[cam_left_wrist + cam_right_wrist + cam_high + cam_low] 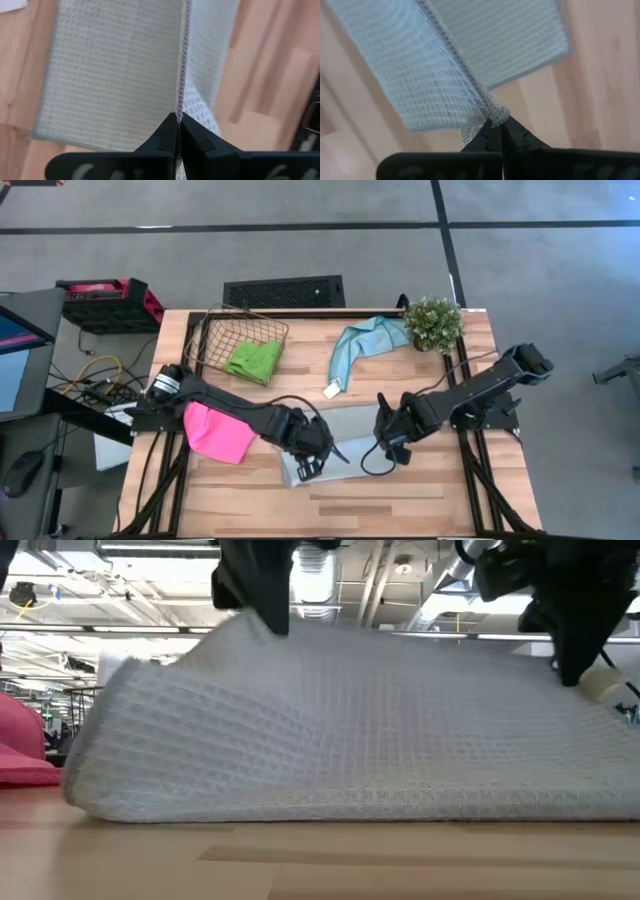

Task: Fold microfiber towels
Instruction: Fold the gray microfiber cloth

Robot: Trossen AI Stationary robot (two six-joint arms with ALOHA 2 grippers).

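Grey towel (345, 442) lies in the middle of the wooden tabletop (420, 500), between the two arms, and both of them hold it. The left gripper (312, 467) is clamped on the stitched edge at one end of the towel; in the left wrist view its fingers (162, 142) are pressed together with the hem between them. The right gripper (392, 452) is clamped on the opposite end, where the cloth is bunched at its fingertips. In the low view the held edge of the towel is lifted and the rest lies on the wood. The pink towel (218, 432) lies under the left arm. The green towel (253, 360) is inside the wire basket (215, 330). The teal towel (362, 342) lies beside the potted plant (433, 323).
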